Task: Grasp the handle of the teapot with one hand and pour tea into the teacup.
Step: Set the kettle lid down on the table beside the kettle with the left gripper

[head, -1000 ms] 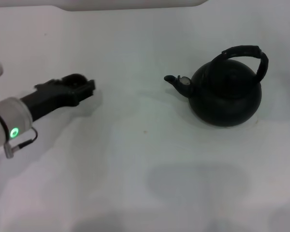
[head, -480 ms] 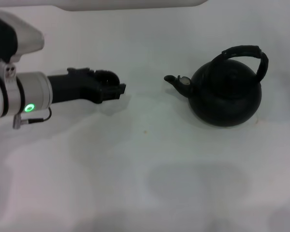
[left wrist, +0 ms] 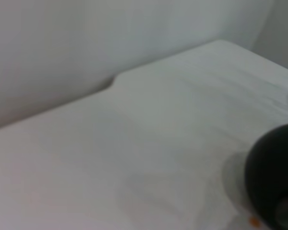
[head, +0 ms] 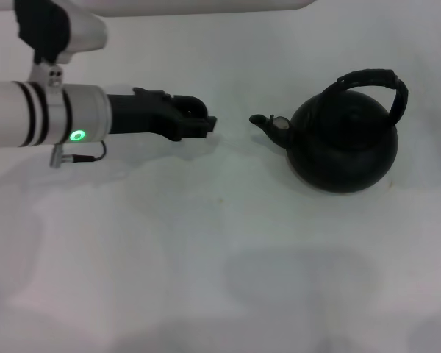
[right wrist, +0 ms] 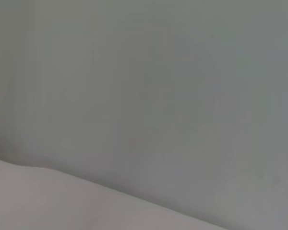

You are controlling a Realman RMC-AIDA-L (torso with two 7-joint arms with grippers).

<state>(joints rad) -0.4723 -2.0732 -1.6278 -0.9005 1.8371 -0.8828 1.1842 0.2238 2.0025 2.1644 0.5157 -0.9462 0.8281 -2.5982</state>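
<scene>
One arm showed in the head view: the left gripper (head: 198,121) reached in from the upper left, hovering level with the spout, a gap apart from it; whether its fingers were spread or pressed together could not be told. Teapot (head: 343,140) stood upright at right of centre on the white bench (head: 220,257), spout pointing left, handle (head: 371,79) arched over its top. Left wrist view: a dark round body, probably the teapot (left wrist: 274,175), at the lower right edge. Right wrist view: only pale blank surfaces.
</scene>
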